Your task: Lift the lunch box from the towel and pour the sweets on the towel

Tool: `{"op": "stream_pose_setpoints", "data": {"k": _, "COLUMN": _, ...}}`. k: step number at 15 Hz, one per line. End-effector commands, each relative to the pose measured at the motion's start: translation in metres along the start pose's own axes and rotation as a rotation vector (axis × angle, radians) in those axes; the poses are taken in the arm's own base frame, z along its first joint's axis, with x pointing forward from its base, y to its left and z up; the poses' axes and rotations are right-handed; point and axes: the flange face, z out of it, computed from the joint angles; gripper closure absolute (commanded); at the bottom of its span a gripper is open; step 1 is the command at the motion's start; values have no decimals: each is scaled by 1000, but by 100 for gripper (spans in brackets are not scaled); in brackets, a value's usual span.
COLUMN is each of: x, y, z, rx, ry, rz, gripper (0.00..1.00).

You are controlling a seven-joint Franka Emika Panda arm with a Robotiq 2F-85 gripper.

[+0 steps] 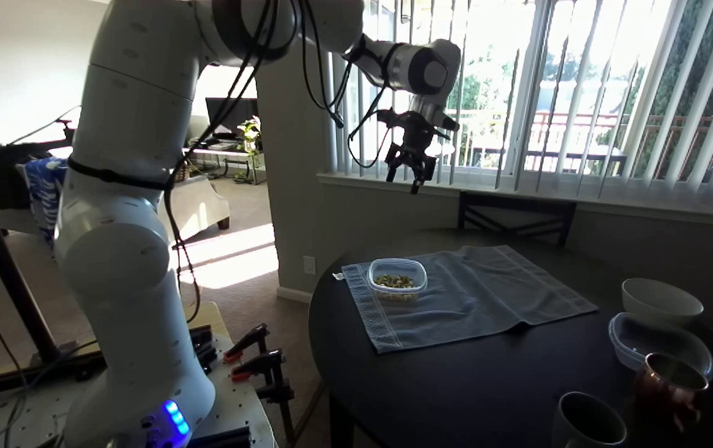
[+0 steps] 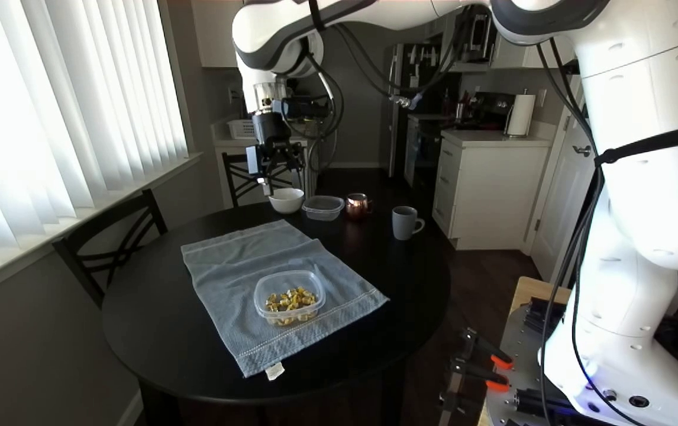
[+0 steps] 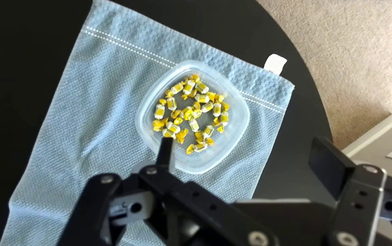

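I have the hand spread, holding nothing, above the worktop. In the wrist view the box, sweets inside, sits up-left of the hand's middle, so I judge I must shift that way before lowering. Nearly square, it offers no long axis. It stands on the towel near the worktop edge opposite the bowl; open towel lies between.

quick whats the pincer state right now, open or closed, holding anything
Pincer: open, holding nothing; the lunch box sits on the towel, apart from it.
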Motion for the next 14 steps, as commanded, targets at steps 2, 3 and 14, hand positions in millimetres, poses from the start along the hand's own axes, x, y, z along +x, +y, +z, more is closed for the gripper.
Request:
{"op": "stream_pose_setpoints", "data": {"k": 2, "x": 16, "y": -13, "z": 87, "rx": -171, "ry": 91, "rz": -69, "gripper": 0}}
{"op": "stream_pose_setpoints", "data": {"k": 3, "x": 19, "y": -13, "z": 106, "rx": -213, "ry": 116, "rz": -80, "gripper": 0}}
{"op": "stream_pose_setpoints", "data": {"k": 14, "x": 16, "y": 6, "z": 192, "rx": -337, "ry": 379, "rz": -34, "gripper": 0}}
